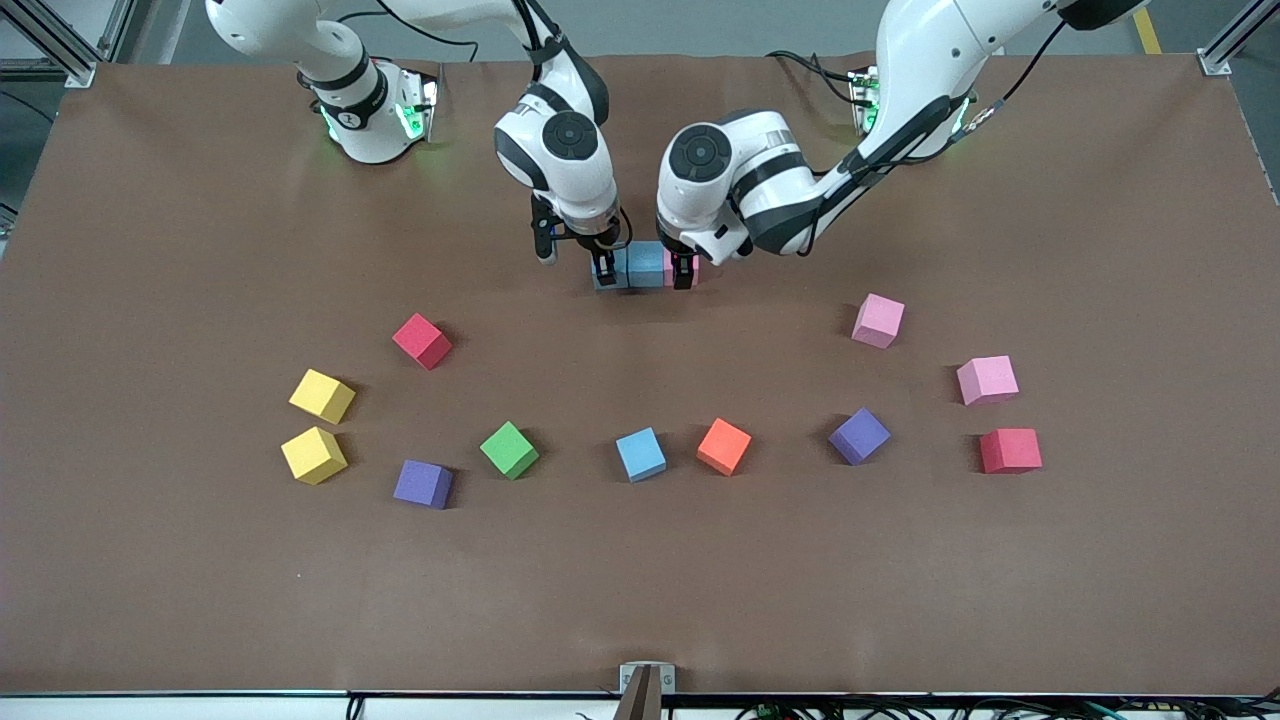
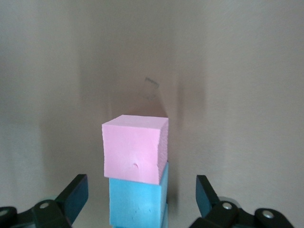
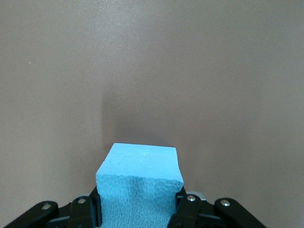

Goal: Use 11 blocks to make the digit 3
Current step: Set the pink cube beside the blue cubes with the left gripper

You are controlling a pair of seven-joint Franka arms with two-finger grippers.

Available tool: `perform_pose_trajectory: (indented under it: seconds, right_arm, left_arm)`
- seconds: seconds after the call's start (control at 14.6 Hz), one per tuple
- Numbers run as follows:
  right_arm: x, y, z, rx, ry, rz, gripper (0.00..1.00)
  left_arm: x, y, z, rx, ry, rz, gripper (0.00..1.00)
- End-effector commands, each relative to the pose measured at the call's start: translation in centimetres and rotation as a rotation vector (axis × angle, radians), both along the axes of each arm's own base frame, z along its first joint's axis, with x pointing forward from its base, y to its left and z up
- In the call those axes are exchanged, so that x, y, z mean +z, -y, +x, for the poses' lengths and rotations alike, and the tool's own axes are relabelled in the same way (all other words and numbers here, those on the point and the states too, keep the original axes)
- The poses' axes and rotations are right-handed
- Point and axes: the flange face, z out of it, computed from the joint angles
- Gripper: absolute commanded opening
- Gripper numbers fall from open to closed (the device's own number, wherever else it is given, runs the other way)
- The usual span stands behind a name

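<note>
The 2 arms are building the top row of the 3 on the brown table, the right gripper clamping a blue block and the left gripper standing spread around a pink block touching the middle blue block; next the left gripper probably needs lifting clear, with the row's ends half hidden and 8 loose blocks waiting nearer the camera.

The front camera looks down from high across the table, facing both arm bases; each wrist camera sits close above the block row. All three views share that row.
</note>
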Motion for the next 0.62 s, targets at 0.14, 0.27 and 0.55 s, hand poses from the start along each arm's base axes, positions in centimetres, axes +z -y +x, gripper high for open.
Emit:
perform_pose_trajectory:
  seconds: [0.14, 0.27, 0.55]
  right_arm:
    - [-1.3, -0.7, -0.1, -0.019, -0.002, 0.000, 0.48]
    - [-1.2, -0.7, -0.1, -0.018, -0.001, 0.001, 0.75]
    - [-1.2, -0.9, -0.3, -0.015, -0.003, 0.000, 1.00]
  left_arm:
    - [6.6, 0.0, 4.8, 0.076, 0.053, 0.080, 1.00]
    - [8.8, -1.6, 8.7, 0.000, 0.116, 0.082, 1.00]
    - [12.6, -5.3, 14.9, -0.218, 0.184, 0.039, 1.00]
